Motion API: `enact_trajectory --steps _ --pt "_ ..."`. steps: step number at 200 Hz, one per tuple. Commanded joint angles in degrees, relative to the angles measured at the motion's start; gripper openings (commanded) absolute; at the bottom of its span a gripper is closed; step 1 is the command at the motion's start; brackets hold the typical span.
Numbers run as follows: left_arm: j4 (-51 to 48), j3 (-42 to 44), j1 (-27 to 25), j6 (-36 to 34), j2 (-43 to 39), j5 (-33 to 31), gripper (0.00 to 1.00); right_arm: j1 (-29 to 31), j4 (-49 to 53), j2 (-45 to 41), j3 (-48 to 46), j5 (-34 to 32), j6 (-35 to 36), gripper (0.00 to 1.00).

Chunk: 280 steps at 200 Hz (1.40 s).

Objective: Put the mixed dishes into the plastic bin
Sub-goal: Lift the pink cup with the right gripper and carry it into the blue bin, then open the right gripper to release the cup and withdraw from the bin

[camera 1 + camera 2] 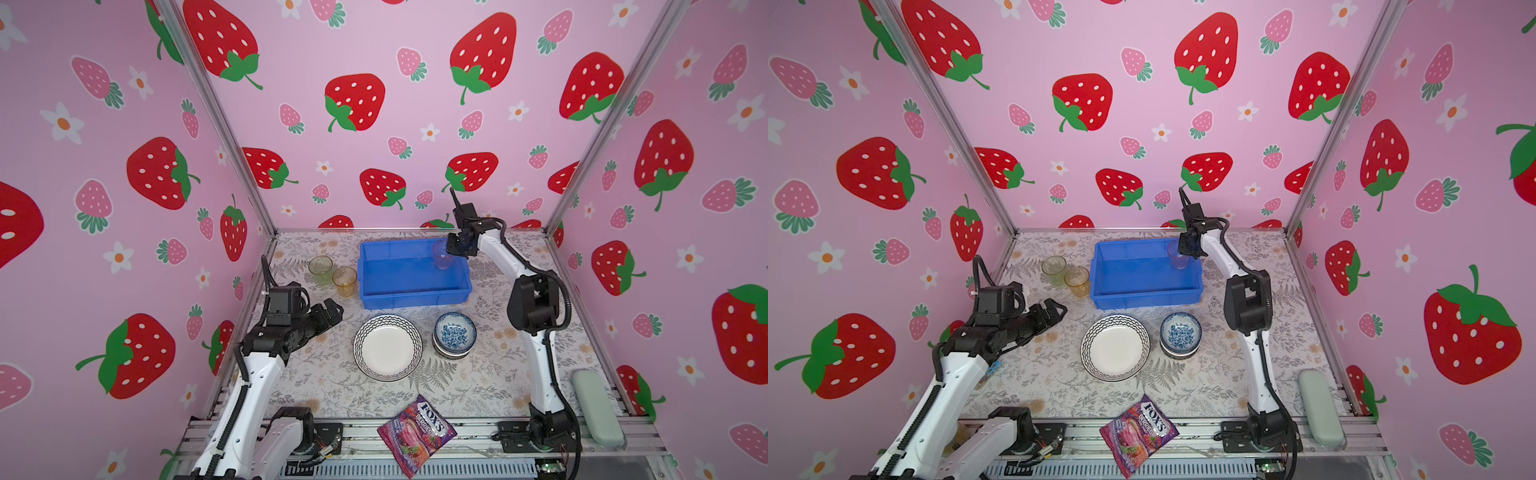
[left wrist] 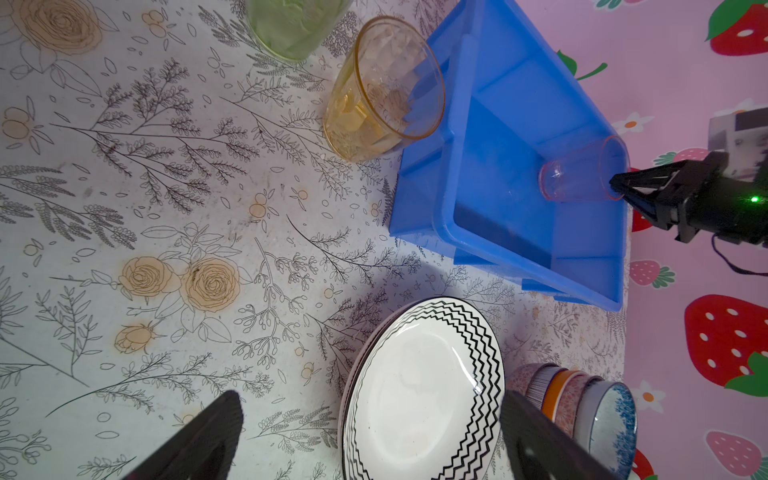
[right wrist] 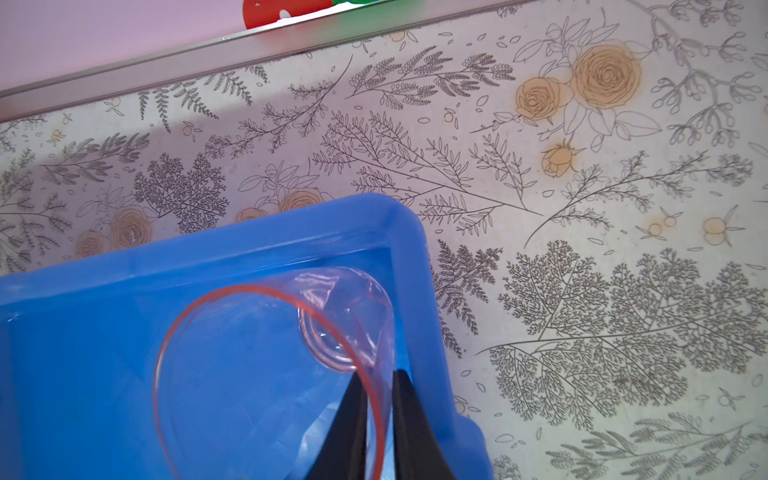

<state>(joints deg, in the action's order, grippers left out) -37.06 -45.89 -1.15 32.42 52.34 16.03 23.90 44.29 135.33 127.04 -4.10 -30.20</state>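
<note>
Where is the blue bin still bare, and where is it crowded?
Bare: the plastic bin floor left of the pink glass, at whose rim the right gripper sits in the far right corner. Crowded: outside its left wall, amber glass and green glass.

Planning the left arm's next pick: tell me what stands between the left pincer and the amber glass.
Nothing visible does: only bare tablecloth lies between the open left pincer and the amber glass.

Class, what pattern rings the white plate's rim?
Plate: black zigzag lines; clearest in left wrist view.
</note>
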Motion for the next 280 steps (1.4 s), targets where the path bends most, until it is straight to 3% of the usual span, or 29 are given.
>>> enact_trajectory --steps 1,73,130,144,165,177,188,225,280 --pt "0.46 0.49 -0.24 0.4 -0.4 -0.48 0.99 0.47 -0.12 0.88 1.67 -1.29 -0.4 0.19" --pt "0.03 0.86 -0.26 0.19 -0.96 -1.08 0.99 1.63 -0.44 -1.61 1.64 -5.04 0.0 0.35" --pt "-3.63 -0.99 -0.25 0.35 -2.53 -4.52 0.99 2.59 -2.1 -8.4 -2.62 -6.53 0.76 0.46" --pt "-4.73 -1.72 -0.12 0.51 -2.93 -5.67 0.99 2.82 -2.72 -10.47 -4.35 -6.39 0.99 0.51" --pt "-7.27 -3.65 -0.17 1.64 -2.73 -7.77 0.99 3.08 -2.87 -13.7 -7.39 -6.36 1.61 0.7" --pt "-8.89 -5.23 -0.19 2.35 -2.13 -10.0 0.99 3.26 -4.1 -16.53 -11.01 -5.97 2.21 0.8" --pt "-10.47 -7.02 -0.15 3.1 -1.2 -11.33 0.99 3.35 -6.18 -19.89 -15.62 -5.3 3.2 1.0" --pt "-13.69 -12.95 0.0 5.37 5.12 -12.26 0.99 3.26 -11.37 -32.34 -34.47 -3.25 6.16 0.99" --pt "-10.7 -18.2 -0.16 8.19 16.3 -11.55 0.99 0.78 -17.15 -51.33 -60.5 1.72 7.34 0.99"
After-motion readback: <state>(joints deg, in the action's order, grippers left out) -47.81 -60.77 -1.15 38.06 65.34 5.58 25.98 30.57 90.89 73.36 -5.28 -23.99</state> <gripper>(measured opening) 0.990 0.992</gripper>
